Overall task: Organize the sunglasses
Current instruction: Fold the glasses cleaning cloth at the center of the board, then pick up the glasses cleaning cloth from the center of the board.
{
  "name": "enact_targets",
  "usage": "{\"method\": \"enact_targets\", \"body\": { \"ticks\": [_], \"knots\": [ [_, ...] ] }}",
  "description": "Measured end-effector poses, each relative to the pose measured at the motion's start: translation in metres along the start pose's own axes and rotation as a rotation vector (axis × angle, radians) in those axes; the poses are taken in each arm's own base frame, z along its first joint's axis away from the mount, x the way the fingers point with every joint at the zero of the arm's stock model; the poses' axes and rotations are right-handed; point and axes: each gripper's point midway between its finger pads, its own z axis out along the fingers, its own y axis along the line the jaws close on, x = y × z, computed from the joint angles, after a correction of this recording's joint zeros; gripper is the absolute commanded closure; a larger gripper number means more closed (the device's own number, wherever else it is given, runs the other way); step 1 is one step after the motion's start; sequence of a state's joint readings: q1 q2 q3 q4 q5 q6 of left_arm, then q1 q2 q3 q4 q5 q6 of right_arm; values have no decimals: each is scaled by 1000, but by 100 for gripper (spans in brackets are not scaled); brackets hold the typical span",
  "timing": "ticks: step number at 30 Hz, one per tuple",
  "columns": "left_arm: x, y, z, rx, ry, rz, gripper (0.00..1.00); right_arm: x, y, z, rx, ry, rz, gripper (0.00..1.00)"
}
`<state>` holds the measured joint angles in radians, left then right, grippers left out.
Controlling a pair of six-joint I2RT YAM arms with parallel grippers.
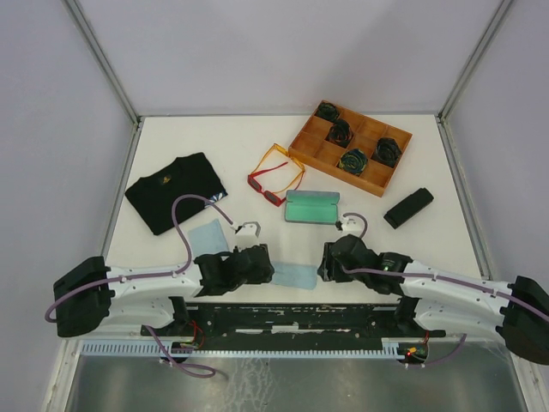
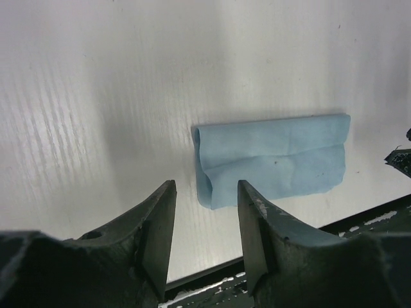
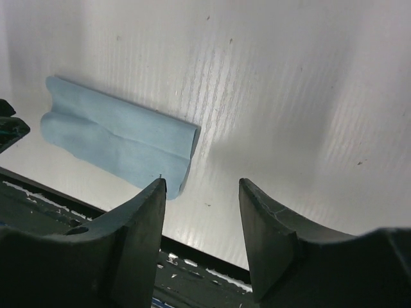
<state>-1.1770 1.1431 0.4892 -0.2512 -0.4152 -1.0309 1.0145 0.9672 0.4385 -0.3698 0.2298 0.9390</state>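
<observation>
The red sunglasses point(image 1: 267, 186) lie folded open on the white table, and the orange-yellow pair point(image 1: 280, 158) rests just behind them, overlapping. Both lie well beyond the arms. My left gripper point(image 1: 269, 268) point(image 2: 205, 187) and right gripper point(image 1: 324, 261) point(image 3: 202, 184) hang low near the table's front edge and face each other. Each is open with nothing between its fingers. A folded light blue cloth point(image 1: 297, 275) point(image 2: 276, 157) point(image 3: 119, 138) lies flat between them, free of both.
An open case with a teal lining point(image 1: 311, 207) sits right of the red pair. A shut black case point(image 1: 407, 208) lies further right. A wooden compartment tray point(image 1: 319, 153) holds dark items at the back. A black garment point(image 1: 176, 190) and a second blue cloth point(image 1: 208, 233) lie on the left.
</observation>
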Motion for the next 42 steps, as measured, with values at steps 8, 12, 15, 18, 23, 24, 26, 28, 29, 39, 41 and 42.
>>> {"method": "enact_targets", "body": {
  "ticks": [8, 12, 15, 18, 23, 24, 26, 28, 29, 39, 41, 42],
  "knots": [
    [-31, 7, 11, 19, -35, 38, 58, -12, 5, 9, 33, 0, -136, 51],
    [-35, 7, 17, 45, -23, 75, 59, -13, 9, 16, 28, 22, -180, 52],
    [-31, 6, 20, 58, 6, 115, 58, -10, 11, 21, 22, 46, -203, 52],
    [-27, 3, 23, 76, 33, 151, 56, -9, 13, 23, 13, 57, -210, 52],
    [-22, -1, 29, 81, 72, 193, 55, -9, 14, 23, 5, 59, -207, 52],
    [-21, -1, 31, 79, 77, 200, 55, -9, 14, 23, 4, 60, -207, 52],
    [-20, -1, 34, 74, 88, 214, 55, -9, 14, 23, 4, 60, -206, 52],
    [-18, -1, 36, 70, 98, 222, 55, -9, 15, 23, 3, 61, -206, 52],
    [-18, -2, 37, 72, 104, 225, 55, -9, 14, 23, 4, 60, -205, 52],
    [-8, -4, 38, 92, 147, 241, 53, -10, 14, 23, 6, 59, -202, 53],
    [-8, -3, 38, 91, 150, 242, 53, -10, 14, 24, 5, 58, -201, 53],
    [-7, -3, 39, 89, 151, 243, 54, -10, 14, 24, 4, 58, -200, 53]
  ]
}}
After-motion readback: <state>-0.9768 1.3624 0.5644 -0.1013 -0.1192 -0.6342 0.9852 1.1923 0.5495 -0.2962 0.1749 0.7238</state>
